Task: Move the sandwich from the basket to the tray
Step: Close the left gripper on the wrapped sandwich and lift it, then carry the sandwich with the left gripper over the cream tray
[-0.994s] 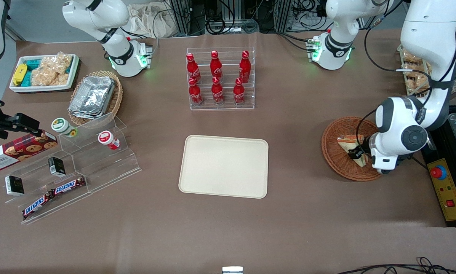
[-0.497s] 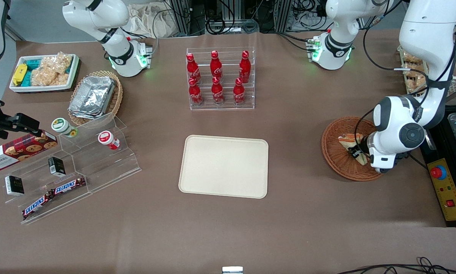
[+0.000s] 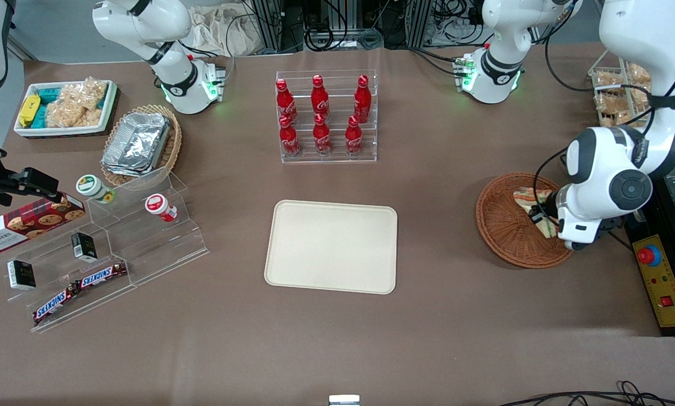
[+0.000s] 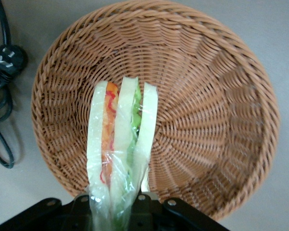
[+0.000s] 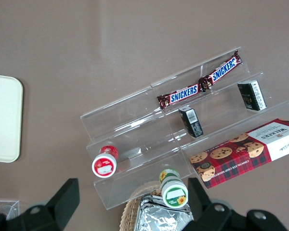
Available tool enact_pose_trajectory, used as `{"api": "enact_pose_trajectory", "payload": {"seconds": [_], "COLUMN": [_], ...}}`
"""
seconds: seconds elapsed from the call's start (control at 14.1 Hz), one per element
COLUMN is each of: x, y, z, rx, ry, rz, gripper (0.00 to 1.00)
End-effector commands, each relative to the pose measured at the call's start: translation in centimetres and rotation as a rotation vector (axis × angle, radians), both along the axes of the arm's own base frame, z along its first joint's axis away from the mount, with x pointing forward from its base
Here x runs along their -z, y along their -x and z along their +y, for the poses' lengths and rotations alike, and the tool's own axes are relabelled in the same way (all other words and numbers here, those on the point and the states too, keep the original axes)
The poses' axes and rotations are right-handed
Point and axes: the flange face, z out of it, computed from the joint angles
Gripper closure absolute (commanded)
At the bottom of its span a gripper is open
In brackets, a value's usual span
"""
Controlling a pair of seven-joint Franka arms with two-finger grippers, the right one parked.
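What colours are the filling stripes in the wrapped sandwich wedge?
Orange-red and green, between pale bread layers of the sandwich, held in the gripper; clearest in the left wrist view.

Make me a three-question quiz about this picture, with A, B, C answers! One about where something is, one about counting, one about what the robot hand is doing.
1. Where is the sandwich?
A. On the tray
B. Over the basket, in the hand
C. Beside the red bottles

2. How many red bottles stand in the clear rack?
A. Four
B. Six
C. Nine

3. What is on the tray?
A. Nothing yet
B. The sandwich
C. A bottle

Answers:
1. B: the left wrist view shows the hand gripping the sandwich above the basket.
2. B: two rows of three show in the front view.
3. A: its cream surface is bare.
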Motion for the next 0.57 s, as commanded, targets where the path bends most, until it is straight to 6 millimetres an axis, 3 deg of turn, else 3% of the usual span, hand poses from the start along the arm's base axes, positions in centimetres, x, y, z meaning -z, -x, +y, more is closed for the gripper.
{"api": "enact_pose_trajectory", "payload": {"seconds": [0.0, 0.28, 0.43, 0.5], "x": [-4.3, -12.3, -14.2, -14.2], "y": [-1.2, -3.8, -4.1, -4.2], "z": [-4.1, -7.7, -9.5, -10.3], "rx": [0.064, 0.109, 0.140, 0.157], "ry": [0.008, 0.017, 0.029, 0.038], "rz": [0.018, 0.032, 0.003, -0.002], "gripper": [0.80, 0.80, 0.79, 0.79]}}
